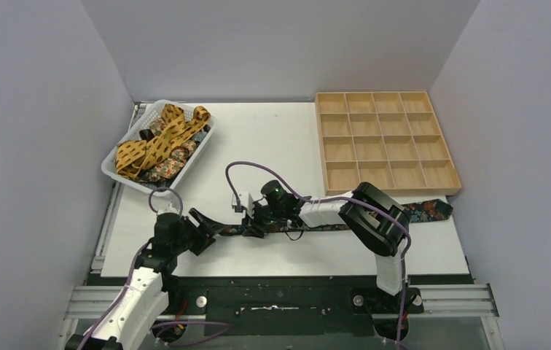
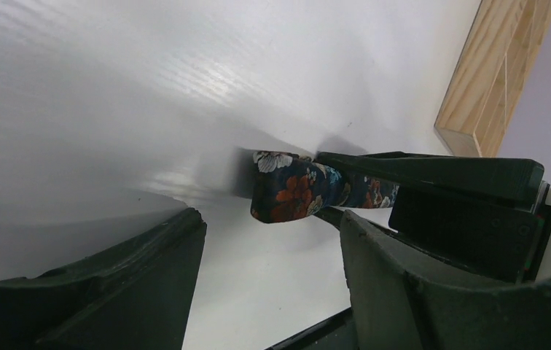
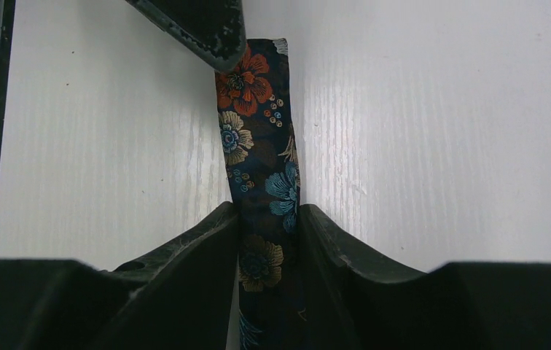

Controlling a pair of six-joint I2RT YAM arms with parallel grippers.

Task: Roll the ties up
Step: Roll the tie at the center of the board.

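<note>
Right wrist: right tool (image 3: 269, 216) pinches the floral tie (image 3: 255, 131).

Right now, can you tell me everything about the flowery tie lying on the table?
The flowery tie is a long, narrow strip of woven-looking dark navy fabric with orange, blue and cream flowers. It lies flat, unrolled, across the white table, its wide end by the wooden tray. The right hand pinches it near the narrow end, where the open left hand waits.
</note>
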